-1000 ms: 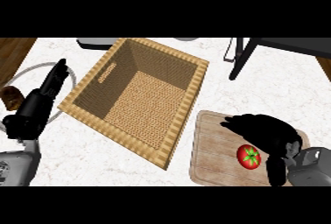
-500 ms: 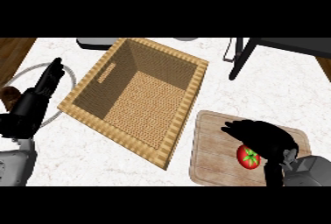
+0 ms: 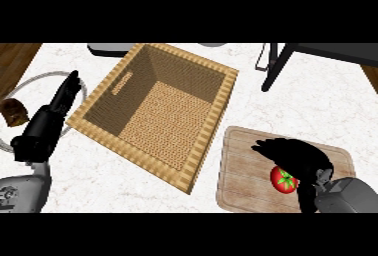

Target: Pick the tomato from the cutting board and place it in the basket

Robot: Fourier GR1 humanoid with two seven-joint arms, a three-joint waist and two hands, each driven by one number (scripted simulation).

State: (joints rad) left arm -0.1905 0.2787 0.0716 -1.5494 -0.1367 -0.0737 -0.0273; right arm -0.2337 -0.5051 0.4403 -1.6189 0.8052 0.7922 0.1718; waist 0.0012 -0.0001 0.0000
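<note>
Head view shows the tomato [image 3: 283, 179] on the cutting board [image 3: 240, 172], directly under the right hand [image 3: 299, 156]. That hand has moved left and slightly down over the last second: earlier its fingers reached well past the tomato, and they still do, thumb on the near side. The fingers are not yet curled round the fruit, though whether they actually touch it I cannot tell. My reading is that the grasp is still to close and the lift has not begun.

Left of the hand, just beside the board, sits the basket [image 3: 207, 122], open and with nothing in it. Its near rim stands between tomato and floor, so the carry needs height.

Far left, the left hand [image 3: 53, 117] rests with fingers straight, barely shifted, beside a ring [image 3: 33, 81] and a brown thing [image 3: 13, 111]. Dark legs [image 3: 275, 67] stand beyond, clear of the path.
</note>
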